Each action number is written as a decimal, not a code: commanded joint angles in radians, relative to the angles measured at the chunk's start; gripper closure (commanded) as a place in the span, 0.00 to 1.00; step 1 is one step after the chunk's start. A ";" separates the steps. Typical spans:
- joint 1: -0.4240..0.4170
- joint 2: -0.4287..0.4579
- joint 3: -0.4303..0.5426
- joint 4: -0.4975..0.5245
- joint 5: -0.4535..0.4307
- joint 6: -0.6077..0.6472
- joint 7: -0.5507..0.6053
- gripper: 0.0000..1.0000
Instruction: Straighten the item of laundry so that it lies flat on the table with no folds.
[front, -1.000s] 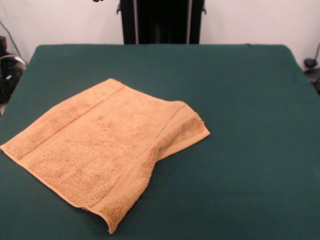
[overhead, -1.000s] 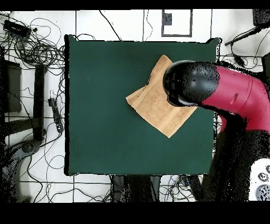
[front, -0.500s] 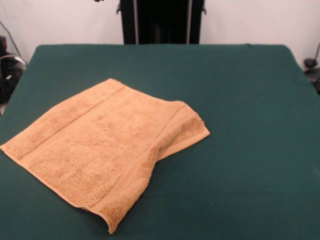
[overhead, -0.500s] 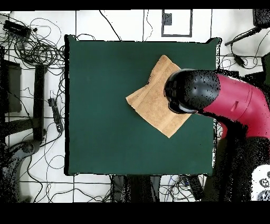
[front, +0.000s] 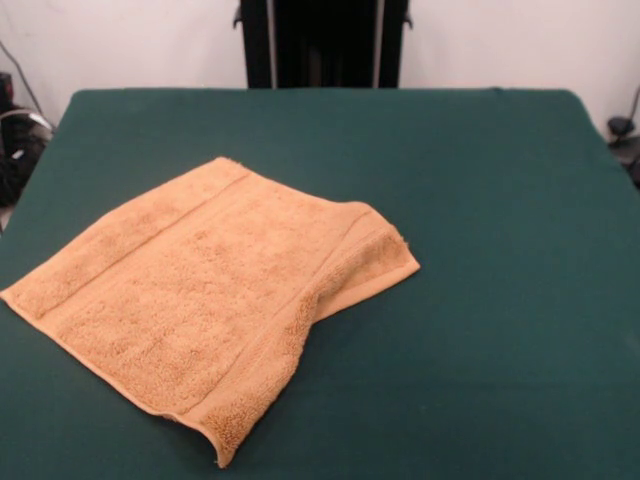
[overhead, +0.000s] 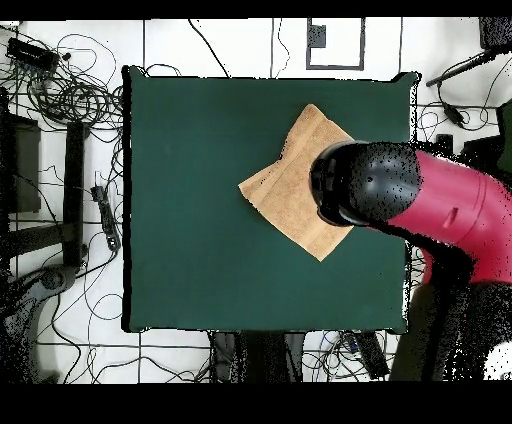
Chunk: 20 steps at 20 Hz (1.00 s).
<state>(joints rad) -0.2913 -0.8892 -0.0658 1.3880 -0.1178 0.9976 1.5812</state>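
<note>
Nearby, towel (front: 205, 300) edge folded under

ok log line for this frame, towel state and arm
towel: one edge folded over, not flat | table: towel on it | arm: above towel | gripper: not visible

Dark green table (front: 480, 300) carried only the golden-orange towel (front: 200, 300), lying toward the front view's left and near side; its right-hand edge was folded under, near corner curled, one woven band visible near the far-left edge
</note>
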 joint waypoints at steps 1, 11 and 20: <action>0.037 -0.098 0.077 0.182 0.013 0.140 -0.074 0.00; 0.015 -0.006 0.125 0.086 -0.005 0.139 -0.068 0.00; -0.001 0.091 0.148 0.072 -0.017 0.055 -0.067 0.00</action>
<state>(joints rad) -0.2961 -0.9191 -0.0580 1.3889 -0.1200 1.0498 1.5812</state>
